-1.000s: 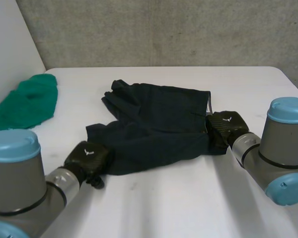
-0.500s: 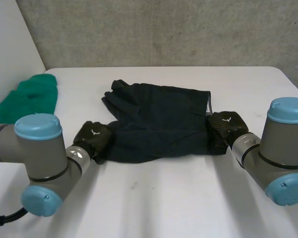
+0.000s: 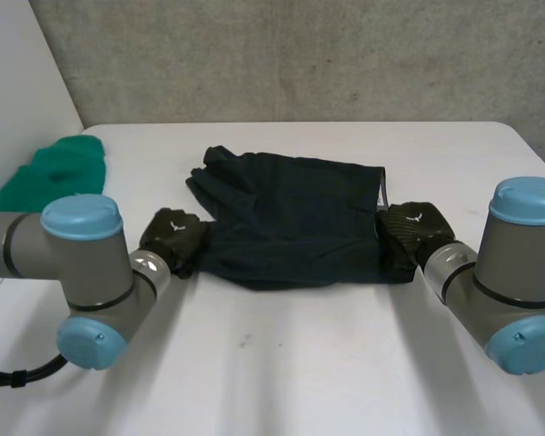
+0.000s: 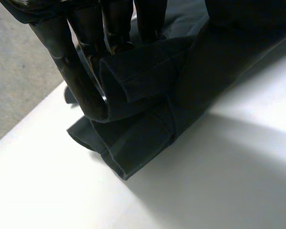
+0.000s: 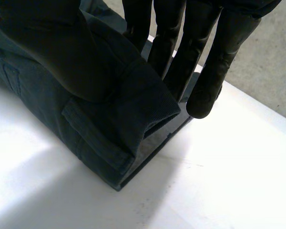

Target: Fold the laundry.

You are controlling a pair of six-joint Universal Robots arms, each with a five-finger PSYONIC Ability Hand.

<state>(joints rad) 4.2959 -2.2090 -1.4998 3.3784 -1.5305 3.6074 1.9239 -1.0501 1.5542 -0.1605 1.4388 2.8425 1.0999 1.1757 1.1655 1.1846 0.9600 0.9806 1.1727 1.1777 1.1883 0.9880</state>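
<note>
Dark navy shorts [image 3: 291, 213] lie across the middle of the white table [image 3: 282, 363]. My left hand [image 3: 174, 238] is at their left end, where the leg hems are. In the left wrist view its fingers [image 4: 83, 71] and thumb pinch a folded lip of the dark cloth [image 4: 143, 114], so it is shut on it. My right hand [image 3: 413, 232] is at the right end, on the waistband. There its thumb [image 5: 50, 45] presses on top of the waistband [image 5: 119, 124] against straight fingers [image 5: 214, 62] beneath, a pinch on the cloth.
A green garment [image 3: 59, 173] lies bunched at the table's far left edge, beside a white wall. A grey wall stands behind the table. Bare table top stretches in front of the shorts.
My left hand has moved away from the table's front, carrying the near leg hem inward, and has closed on the cloth. The shorts' front-left flap is now drawn in. The right hand has stayed put.
</note>
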